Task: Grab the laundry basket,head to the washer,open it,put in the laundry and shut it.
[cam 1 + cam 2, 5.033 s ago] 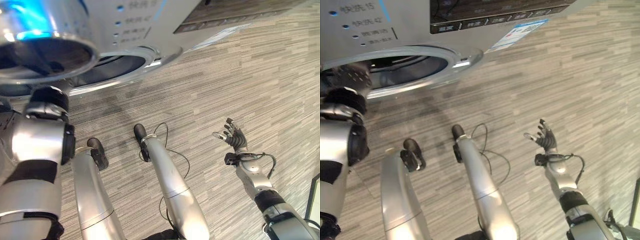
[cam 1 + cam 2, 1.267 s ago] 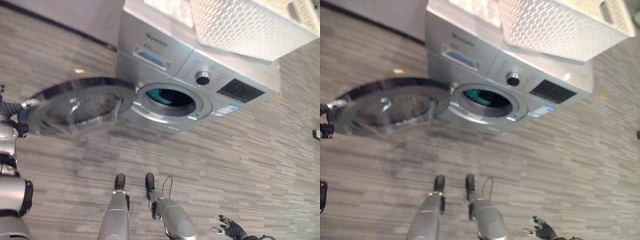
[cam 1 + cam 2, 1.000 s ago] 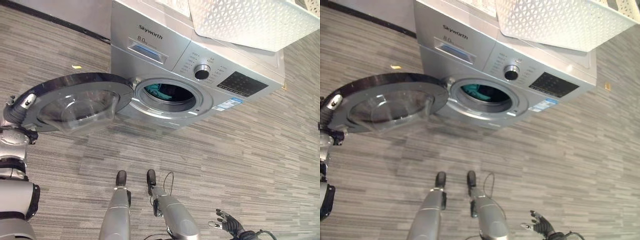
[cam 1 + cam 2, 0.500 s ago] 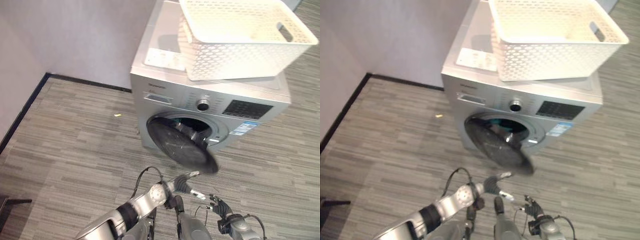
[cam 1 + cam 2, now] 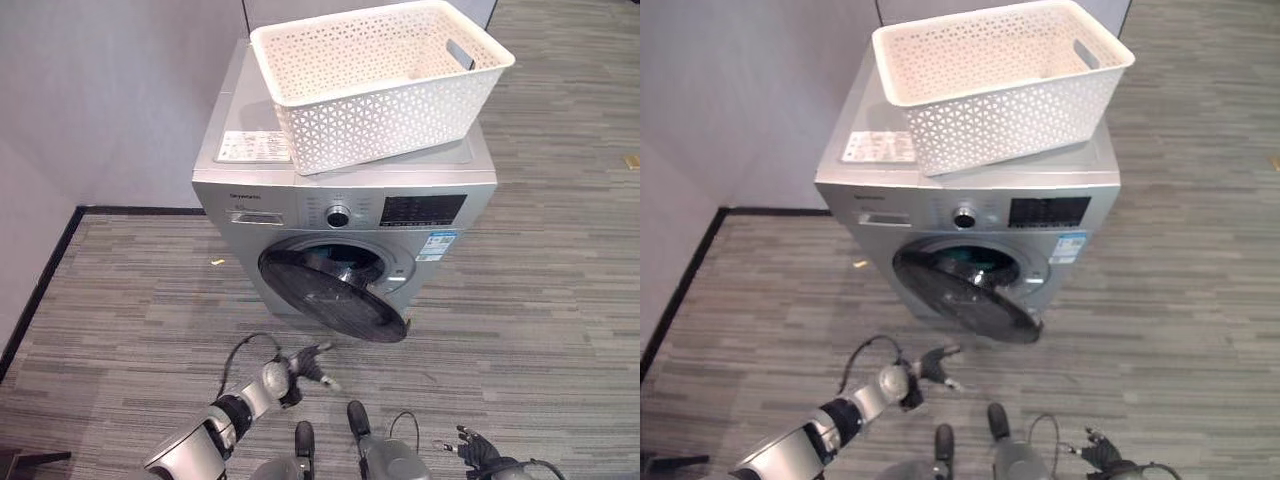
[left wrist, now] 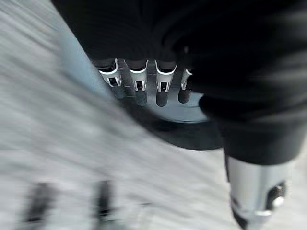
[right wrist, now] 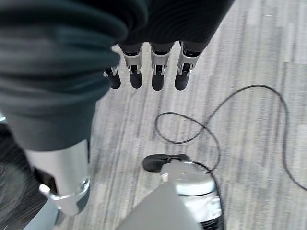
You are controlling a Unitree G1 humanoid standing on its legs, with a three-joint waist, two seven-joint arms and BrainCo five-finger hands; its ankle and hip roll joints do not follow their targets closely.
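Observation:
The silver washer (image 5: 340, 215) stands against the wall with the white lattice laundry basket (image 5: 375, 75) resting on its top, tilted and slightly over the front edge. Its round dark door (image 5: 335, 297) hangs ajar, leaning out from the opening, and a bit of teal laundry (image 5: 965, 257) shows in the drum behind it. My left hand (image 5: 310, 360) hovers low over the floor in front of the door, fingers straight and apart from it. Those fingers (image 6: 139, 88) point down and to the right. My right hand (image 5: 478, 452) hangs open at the lower right, fingers (image 7: 156, 72) above the floor.
A grey wall with a black skirting (image 5: 45, 280) runs behind and to the left of the washer. A small yellow scrap (image 5: 217, 262) lies on the striped grey floor by the washer's left corner. A white sheet (image 5: 253, 146) lies on the washer top.
The view has risen and pulled back. The door has swung from wide open to partly open. My left hand has come off the door and moved up in front of it.

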